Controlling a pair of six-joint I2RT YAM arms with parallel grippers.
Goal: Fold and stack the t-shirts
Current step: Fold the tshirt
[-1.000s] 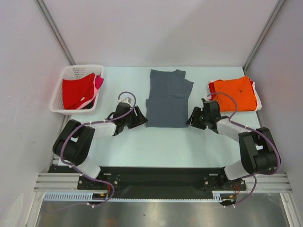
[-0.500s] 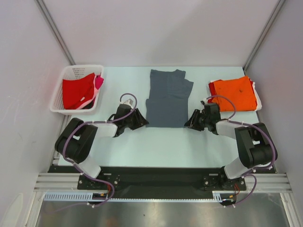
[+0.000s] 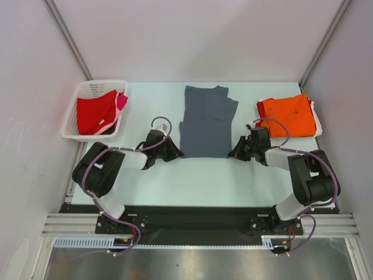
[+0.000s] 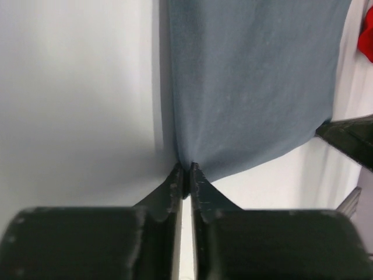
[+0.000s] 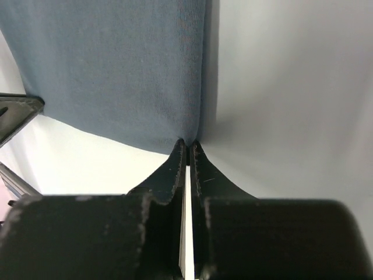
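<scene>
Both pinched shut: left gripper (image 3: 175, 153) and right gripper (image 3: 233, 153) each clamp a near corner of grey t-shirt (image 3: 204, 119), flat mid-table (image 3: 192, 178). Basket (image 3: 87, 88) holding red t-shirt (image 3: 93, 114) far left; orange t-shirt (image 3: 288, 115) far right.

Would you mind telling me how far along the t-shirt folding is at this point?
Done: the orange t-shirt lies folded at the right. In hand: the grey t-shirt, sides folded in, has its near corners pinched by the left gripper and right gripper. Left: the red t-shirt and pink t-shirt wait in the basket.
</scene>
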